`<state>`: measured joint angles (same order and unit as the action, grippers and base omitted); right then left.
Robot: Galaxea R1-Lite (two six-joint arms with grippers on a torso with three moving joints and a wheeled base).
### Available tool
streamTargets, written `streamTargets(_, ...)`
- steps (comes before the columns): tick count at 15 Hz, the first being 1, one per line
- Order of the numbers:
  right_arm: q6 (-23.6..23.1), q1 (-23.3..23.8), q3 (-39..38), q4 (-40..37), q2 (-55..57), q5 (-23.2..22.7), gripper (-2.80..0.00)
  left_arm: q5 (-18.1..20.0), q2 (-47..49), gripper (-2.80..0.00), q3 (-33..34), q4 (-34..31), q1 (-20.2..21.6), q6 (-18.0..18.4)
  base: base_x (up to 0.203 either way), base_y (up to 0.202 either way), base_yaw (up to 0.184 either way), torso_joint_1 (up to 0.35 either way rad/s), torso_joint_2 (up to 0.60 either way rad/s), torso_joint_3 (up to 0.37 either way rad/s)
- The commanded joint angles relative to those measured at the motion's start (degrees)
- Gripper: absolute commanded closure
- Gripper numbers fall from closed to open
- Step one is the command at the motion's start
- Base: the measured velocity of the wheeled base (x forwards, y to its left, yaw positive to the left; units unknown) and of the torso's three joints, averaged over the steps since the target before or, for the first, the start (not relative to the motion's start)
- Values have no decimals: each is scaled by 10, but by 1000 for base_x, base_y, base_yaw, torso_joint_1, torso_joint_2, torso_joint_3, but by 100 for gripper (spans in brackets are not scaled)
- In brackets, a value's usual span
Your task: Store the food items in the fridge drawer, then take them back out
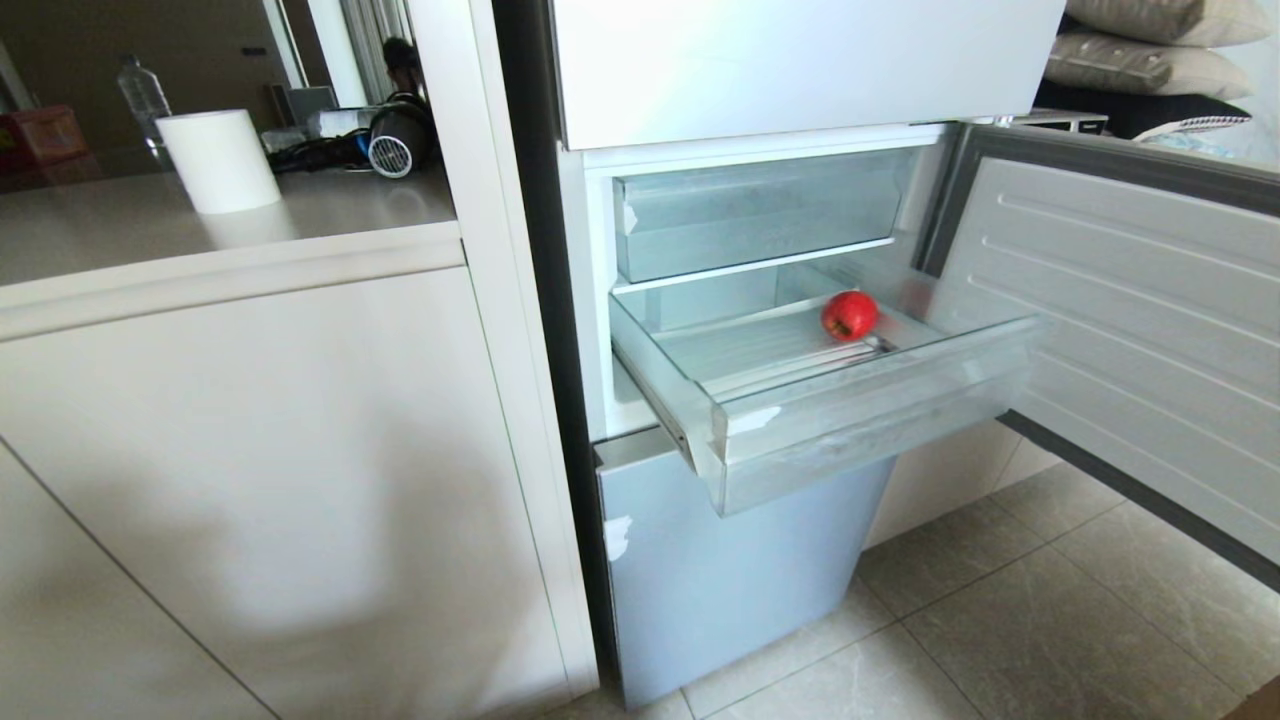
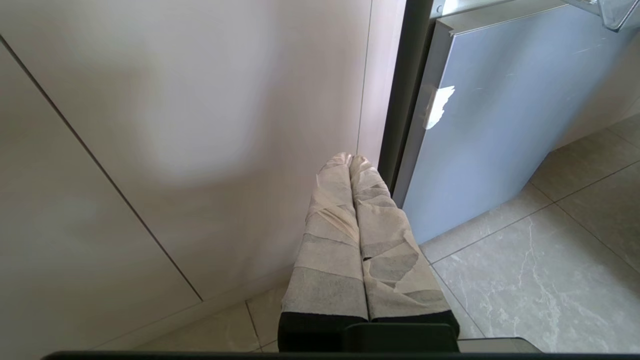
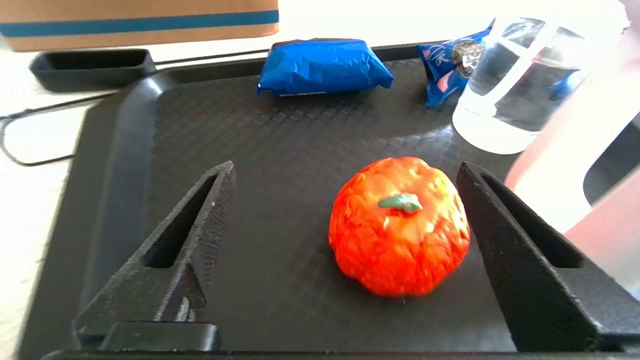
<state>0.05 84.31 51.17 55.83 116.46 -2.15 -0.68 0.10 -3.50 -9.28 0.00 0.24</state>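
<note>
left gripper (image 2: 352, 162) closed, right gripper (image 3: 345, 175) spread

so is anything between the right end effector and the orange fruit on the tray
Nothing visible: the right end effector hangs open with the orange fruit between its fingers on the black tray; the blue packets and clear cup lie beyond.

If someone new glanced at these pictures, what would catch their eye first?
A red apple lying alone in the pulled-out fridge drawer. On a black tray, an orange pumpkin-like item sits between the open right gripper fingers, blue packets behind it.
</note>
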Motion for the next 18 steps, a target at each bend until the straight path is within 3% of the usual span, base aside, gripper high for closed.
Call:
streamTargets(1,0,1,8,3,14,-1,-280,0,0,0,0,0,0,0,0,0,0,0,0,0)
streamTargets(18,-22,49,20,32,77,-14,-280,0,1,0,0,0,0,0,0,0,0,0,0,0)
